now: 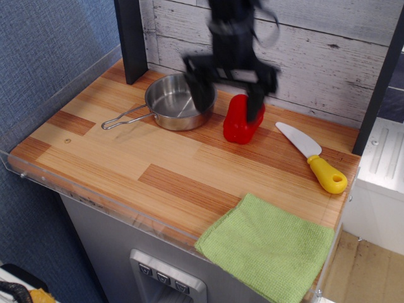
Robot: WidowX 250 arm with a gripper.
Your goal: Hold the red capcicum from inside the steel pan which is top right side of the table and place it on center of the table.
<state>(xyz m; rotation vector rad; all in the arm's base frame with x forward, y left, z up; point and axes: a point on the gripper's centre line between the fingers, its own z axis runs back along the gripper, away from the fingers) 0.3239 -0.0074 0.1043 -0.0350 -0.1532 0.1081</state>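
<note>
One red capcicum lay on its side on the table, just right of the steel pan. Gripper hovered above w/ jaws spread wide, empty, blurred.

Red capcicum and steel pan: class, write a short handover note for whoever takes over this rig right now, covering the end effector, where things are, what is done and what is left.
End effector: open, motion-blurred, raised above the table, holding nothing.
Red capcicum: out of the pan, lying on its side on the table just right of the steel pan, beneath the open jaws.
Steel pan: empty, at the back of the table, handle pointing front-left.
Done: capcicum taken out and set down.
Left: it sits rather behind and right of centre; judge whether that is close enough, otherwise regrasp and shift it forward. Then retract the arm.
</note>
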